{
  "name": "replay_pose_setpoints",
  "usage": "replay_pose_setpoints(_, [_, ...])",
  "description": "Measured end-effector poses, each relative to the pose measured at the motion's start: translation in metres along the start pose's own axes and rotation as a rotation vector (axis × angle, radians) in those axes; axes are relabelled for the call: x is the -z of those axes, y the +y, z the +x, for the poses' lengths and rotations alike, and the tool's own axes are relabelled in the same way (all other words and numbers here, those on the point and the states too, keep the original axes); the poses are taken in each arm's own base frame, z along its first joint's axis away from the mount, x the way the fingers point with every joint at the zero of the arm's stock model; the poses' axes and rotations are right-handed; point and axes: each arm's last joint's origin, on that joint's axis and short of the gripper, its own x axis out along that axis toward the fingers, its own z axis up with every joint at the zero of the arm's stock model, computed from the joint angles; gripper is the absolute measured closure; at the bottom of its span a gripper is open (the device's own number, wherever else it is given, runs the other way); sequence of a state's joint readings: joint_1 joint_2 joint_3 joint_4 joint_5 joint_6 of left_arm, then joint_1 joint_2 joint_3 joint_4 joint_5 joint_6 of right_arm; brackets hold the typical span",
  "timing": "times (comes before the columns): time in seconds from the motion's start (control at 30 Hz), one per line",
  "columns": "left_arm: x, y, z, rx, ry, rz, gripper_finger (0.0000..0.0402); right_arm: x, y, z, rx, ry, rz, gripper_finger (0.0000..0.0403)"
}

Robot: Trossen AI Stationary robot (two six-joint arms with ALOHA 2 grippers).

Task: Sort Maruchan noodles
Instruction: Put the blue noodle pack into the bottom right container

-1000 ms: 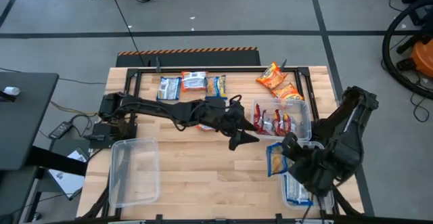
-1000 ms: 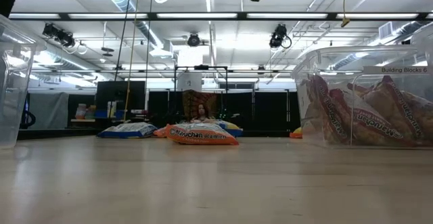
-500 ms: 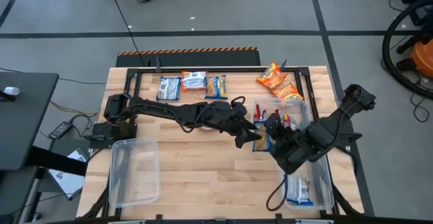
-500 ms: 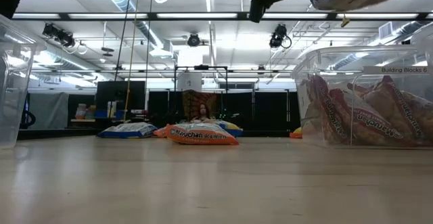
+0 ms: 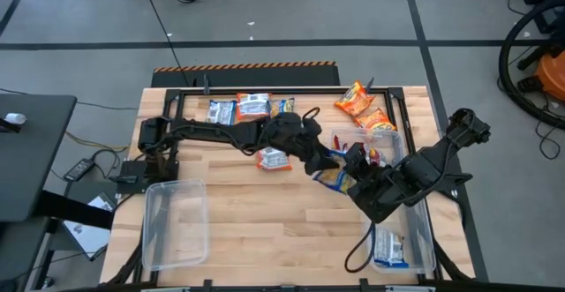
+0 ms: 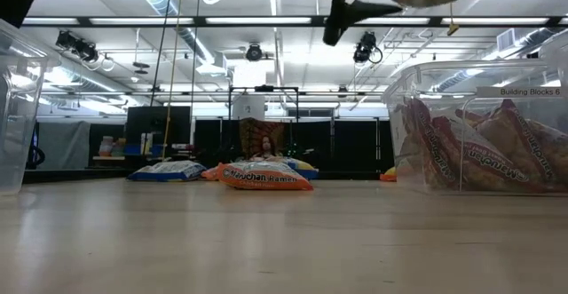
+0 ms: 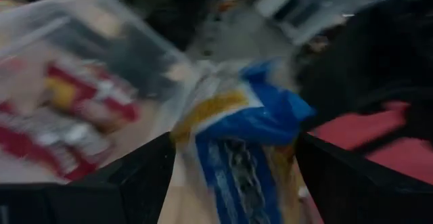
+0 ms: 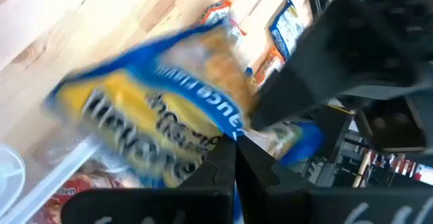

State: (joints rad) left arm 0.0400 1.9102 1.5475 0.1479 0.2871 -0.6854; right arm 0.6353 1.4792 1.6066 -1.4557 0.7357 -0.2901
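A blue-and-yellow noodle packet (image 5: 336, 180) hangs in the air between both grippers, beside the bin of red packets (image 5: 388, 140). My right gripper (image 5: 351, 175) is shut on it. My left gripper (image 5: 324, 160) is open; in its wrist view its two fingers stand on either side of the packet (image 7: 237, 136). An orange-and-white packet (image 5: 272, 158) lies flat on the table under the left arm. Three packets (image 5: 252, 107) lie along the far edge, two orange ones (image 5: 364, 107) at far right. My right gripper pinches the blue-and-yellow packet by one edge (image 8: 220, 139) between its two fingers. The packet is lifted clear of the table and spreads out ahead of the fingers. My left gripper: its fingers (image 7: 145, 173) flank the packet's other end; whether they touch it I cannot tell.
An empty clear bin (image 5: 174, 221) sits at the near left. A clear bin at the near right (image 5: 422, 239) holds a blue packet (image 5: 388, 250). A black frame (image 5: 265, 90) runs along the far edge. Bare wood lies in the near middle.
My right gripper has carried the blue-and-yellow packet up from beside the near-right bin toward the table's middle, up to the left gripper. The left gripper has moved a little toward the far edge, uncovering the orange-and-white packet beneath the arm.
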Motion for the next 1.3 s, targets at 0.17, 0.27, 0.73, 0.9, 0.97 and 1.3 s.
replay_pose_setpoints(0.17, [-0.007,-0.006,-0.002,0.173,0.026,0.036,0.0091,-0.001,0.0,0.0,0.005,-0.004,0.002,0.0397])
replay_pose_setpoints(0.27, [-0.006,-0.006,-0.002,0.186,0.042,0.04,0.0099,0.001,-0.003,0.002,0.01,0.008,0.013,0.0396])
replay_pose_setpoints(0.73, [-0.017,0.008,-0.007,0.165,0.022,0.036,0.0305,-0.002,-0.007,0.006,-0.011,-0.019,0.057,0.0348])
replay_pose_setpoints(0.9, [-0.025,0.016,-0.012,0.168,0.015,0.065,0.0359,0.002,-0.011,0.003,-0.004,-0.042,0.171,0.029])
replay_pose_setpoints(0.97, [-0.029,0.019,-0.016,0.175,0.011,0.082,0.0365,0.008,-0.018,-0.007,0.004,-0.074,0.257,0.0266])
replay_pose_setpoints(1.3, [-0.043,0.013,-0.029,0.149,-0.071,0.341,0.0362,0.084,-0.076,-0.045,-0.03,-0.252,1.065,0.0164])
